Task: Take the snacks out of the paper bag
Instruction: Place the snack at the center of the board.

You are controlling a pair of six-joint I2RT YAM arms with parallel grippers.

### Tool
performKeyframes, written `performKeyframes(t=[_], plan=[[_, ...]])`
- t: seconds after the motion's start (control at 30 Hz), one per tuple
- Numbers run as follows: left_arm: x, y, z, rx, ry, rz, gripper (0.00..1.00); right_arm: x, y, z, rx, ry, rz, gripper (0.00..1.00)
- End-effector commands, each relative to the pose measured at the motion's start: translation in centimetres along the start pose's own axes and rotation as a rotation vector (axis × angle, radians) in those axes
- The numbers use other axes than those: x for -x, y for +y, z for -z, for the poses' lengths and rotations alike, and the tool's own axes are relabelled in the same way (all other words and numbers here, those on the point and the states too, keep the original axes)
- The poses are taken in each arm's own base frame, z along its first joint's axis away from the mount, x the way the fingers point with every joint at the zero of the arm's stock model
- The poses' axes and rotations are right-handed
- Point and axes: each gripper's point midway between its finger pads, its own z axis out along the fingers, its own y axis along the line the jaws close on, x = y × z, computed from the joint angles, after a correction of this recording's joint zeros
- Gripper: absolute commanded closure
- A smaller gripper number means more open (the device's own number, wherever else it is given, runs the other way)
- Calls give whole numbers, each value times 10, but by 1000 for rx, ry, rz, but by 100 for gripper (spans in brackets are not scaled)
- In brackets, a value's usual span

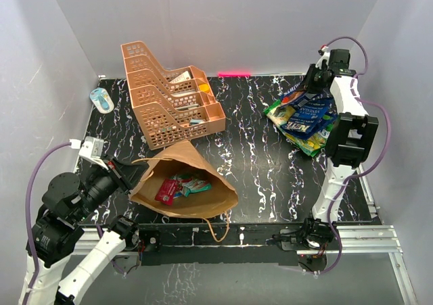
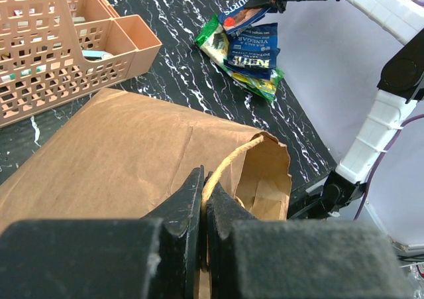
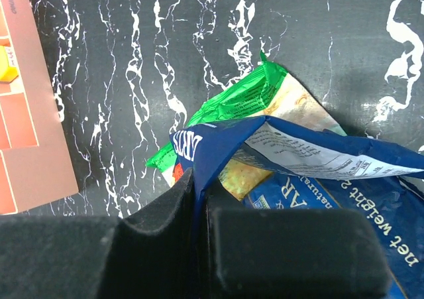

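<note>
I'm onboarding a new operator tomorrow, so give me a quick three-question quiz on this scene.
1. True or false: the paper bag is empty.
2. The right pincer grips: A) blue chip bag B) a spoon C) nothing.
3. What does the left pincer pinch?
Key: 1 false, small wrappers lie inside; 2 A; 3 the bag's twine handle.

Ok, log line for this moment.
left gripper shut on twine handle | right gripper shut on blue chip bag | small packets inside paper bag

Black, white-veined marble tabletop (image 1: 270,176) between plain white walls (image 1: 237,21) under even light
</note>
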Motion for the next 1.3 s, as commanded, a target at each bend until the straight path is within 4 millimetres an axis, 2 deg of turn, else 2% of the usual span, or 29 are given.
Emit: performKeyframes(t=[0.0, 0.2, 0.37, 0.6, 0.73, 0.83, 0.97, 1.13, 1.27], plan=[[8, -8, -3, -35, -16, -13, 100, 21, 1, 14, -10, -76, 35, 92], [8, -9, -1, -34, -14, -15, 100, 44, -2, 33, -7, -136, 26, 92], [7, -8, 0, -34, -11, -11, 100, 64, 7, 46, 9, -182, 35, 92], [7, -9, 0, -35, -11, -5, 100, 64, 10, 45, 36, -181, 29, 92], [7, -9, 2, -34, -11, -4, 100, 46, 1, 34, 28, -143, -8, 92], [6, -8, 2, -33, -12, -2, 100, 19, -2, 30, 25, -96, -51, 92], [4, -8, 2, -33, -10, 2, 100, -7, -11, 34, -28, -104, -105, 92], [2, -7, 0, -34, 3, 0, 100, -28, -10, 39, -43, -117, -138, 92], [1, -8, -1, -38, 4, 1, 100, -42, -19, 42, -102, -120, -182, 92]])
